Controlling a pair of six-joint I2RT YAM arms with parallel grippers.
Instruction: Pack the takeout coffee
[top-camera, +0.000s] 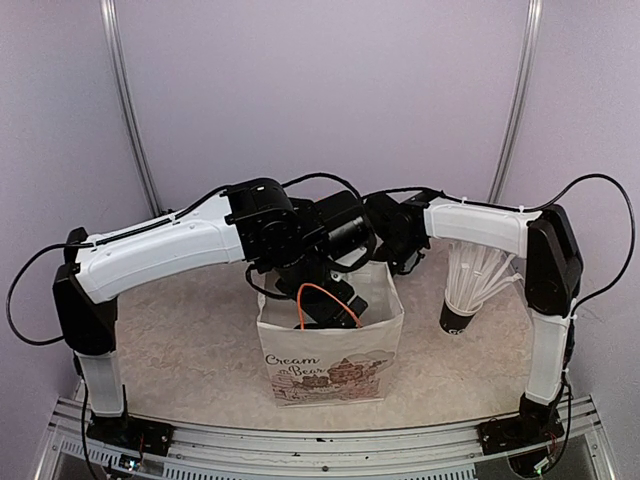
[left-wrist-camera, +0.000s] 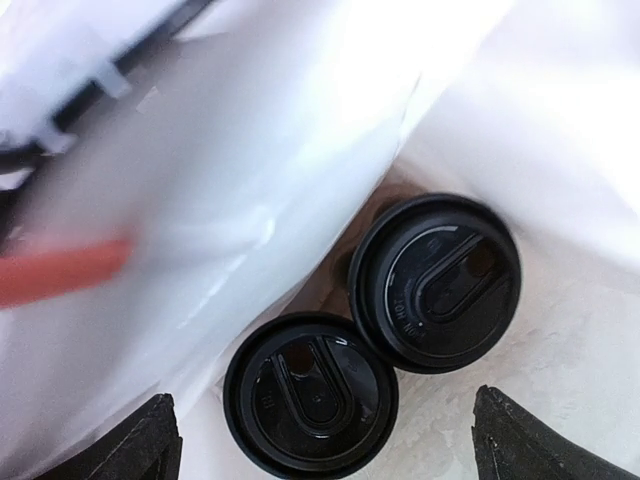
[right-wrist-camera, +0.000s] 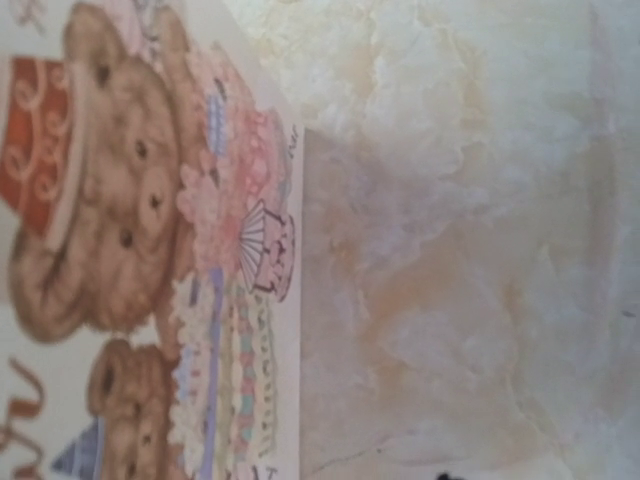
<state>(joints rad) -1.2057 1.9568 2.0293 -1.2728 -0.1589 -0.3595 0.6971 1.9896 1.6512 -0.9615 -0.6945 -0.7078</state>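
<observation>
The left claw (left-wrist-camera: 325, 450) is down inside the bag (top-camera: 330, 365), which stands on the table (top-camera: 190, 340). Beneath the claw, on the bag floor, two cups stand side by side, lid rims meeting. The near cup (left-wrist-camera: 310, 395) lies between the fingertips (left-wrist-camera: 150, 445), clear of both. The far cup (left-wrist-camera: 435, 283) lies ahead and to the right. The right claw (top-camera: 400, 250) sits at the bag's rear right rim. The cup of straws (top-camera: 460, 315) stands to that claw's right, apart from the bag.

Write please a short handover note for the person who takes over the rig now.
Left gripper: open, inside the paper bag, above the cups.
Right gripper: at the bag's far rim; grip unclear.
Both lidded cups stand side by side in the bag.
Done: both cups packed.
Left: probably only to lift the left arm out.
</observation>
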